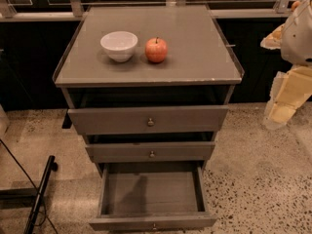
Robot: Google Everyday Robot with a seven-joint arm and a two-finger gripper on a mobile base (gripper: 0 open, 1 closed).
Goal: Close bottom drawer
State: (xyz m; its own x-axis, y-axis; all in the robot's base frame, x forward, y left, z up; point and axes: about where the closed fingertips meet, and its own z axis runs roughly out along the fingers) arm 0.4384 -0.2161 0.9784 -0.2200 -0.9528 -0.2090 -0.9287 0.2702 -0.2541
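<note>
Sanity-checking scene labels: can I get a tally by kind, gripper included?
drawers: 3 - top drawer, middle drawer, bottom drawer (pulled out)
cabinet: 1
bowl: 1
apple: 1
gripper: 1, at right edge, beside the cabinet
Total: 7

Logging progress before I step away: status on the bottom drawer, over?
Hand at far right, beside the cabinet, away from the drawer. Bottom drawer pulled well out, inside bare. Nothing seen blocking its travel.
</note>
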